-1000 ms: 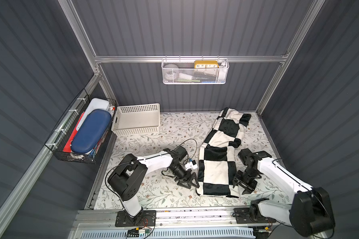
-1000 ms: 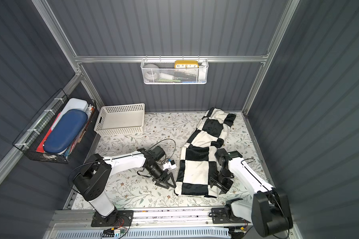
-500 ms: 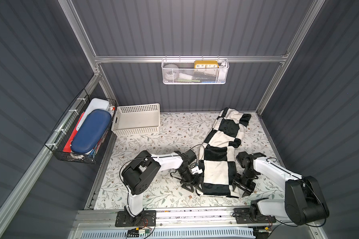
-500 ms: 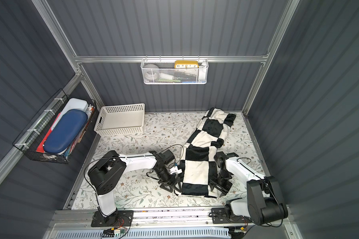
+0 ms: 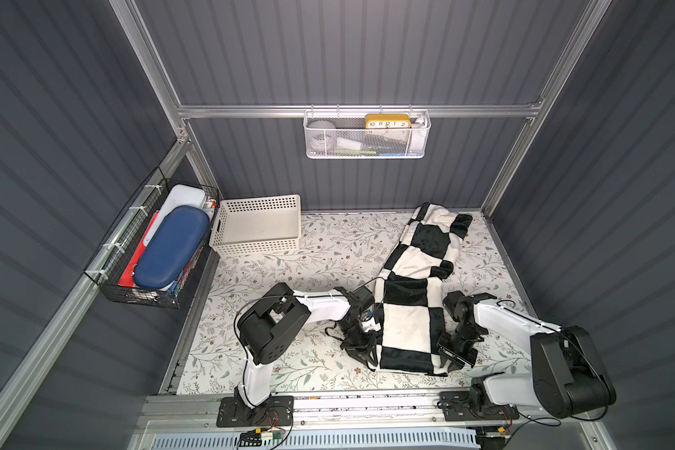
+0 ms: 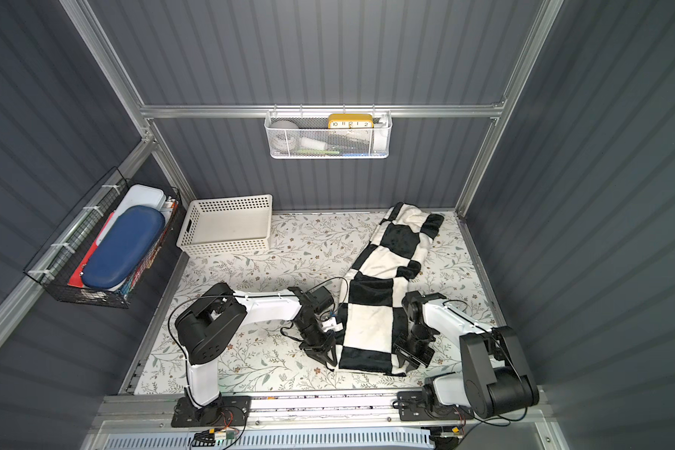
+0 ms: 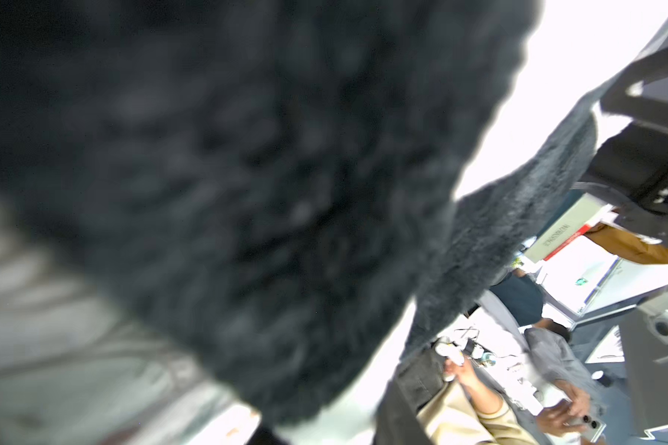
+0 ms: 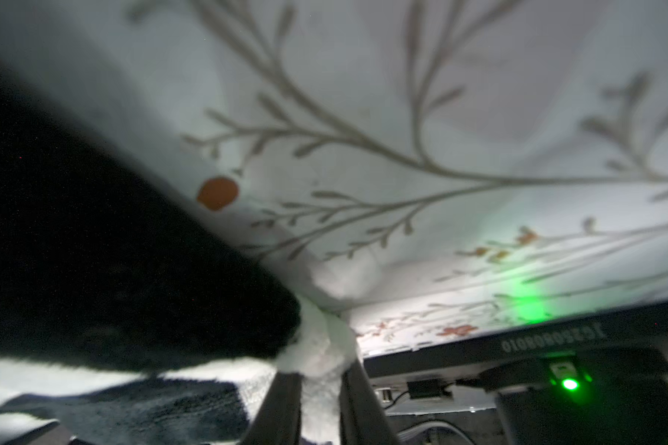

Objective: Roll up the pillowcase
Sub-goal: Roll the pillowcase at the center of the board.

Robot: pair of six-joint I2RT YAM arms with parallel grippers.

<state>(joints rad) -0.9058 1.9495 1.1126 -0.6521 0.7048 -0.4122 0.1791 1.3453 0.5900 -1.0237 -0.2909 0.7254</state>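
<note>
The black and white checkered pillowcase [image 5: 417,296] [image 6: 375,307] lies as a long folded strip from the back right to the table's front middle. My left gripper [image 5: 371,357] [image 6: 330,356] sits at its near left corner, fingers drawn together into the cloth edge. In the left wrist view blurred black plush of the pillowcase [image 7: 247,192] covers the upper left and middle of the picture. My right gripper [image 5: 451,360] [image 6: 408,360] is at the near right corner. In the right wrist view the right gripper [image 8: 319,375] pinches a white tuft of the pillowcase [image 8: 112,269] between its dark fingers [image 8: 282,400].
A white perforated basket [image 5: 258,230] stands at the back left on the floral table cover [image 5: 328,249]. A black wire basket [image 5: 133,296] with a blue case hangs on the left wall. A white mesh basket [image 5: 367,150] hangs on the back wall.
Both grippers have moved in against the pillowcase's near corners and closed on the cloth. The left arm's elbow has folded toward the table's middle.
</note>
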